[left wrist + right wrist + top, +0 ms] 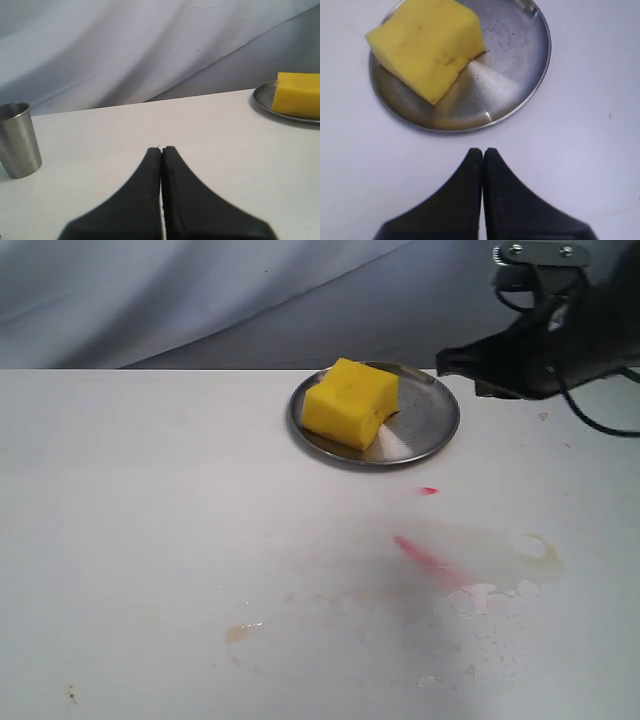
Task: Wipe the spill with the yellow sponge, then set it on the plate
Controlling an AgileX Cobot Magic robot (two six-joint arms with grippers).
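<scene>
Exterior view, near edge first: the white table (120, 540) carries a small tan stain (238, 633). Beyond it, right of centre, the spill (505, 560) lies as thin watery smears with tan edges. A pink-red streak (428, 560) crosses its left part. A small red spot (428, 490) lies between the smears and the plate (425, 430). The plate rests flat on the table farther back, and the yellow sponge (350, 402) sits inside it, toward its left side. A draped grey-blue cloth (200, 290) closes the scene behind the table.

My right gripper (482, 150) hangs above the table by the plate's right far rim. Its fingers are pressed together tip to tip and hold nothing. The sponge lies ahead of the fingertips, clearly apart, with bare plate metal between.

My left gripper (161, 149) is likewise closed and empty over bare table. A steel cup (19, 140) stands upright ahead of it. The plate and sponge lie well apart from these fingers.
</scene>
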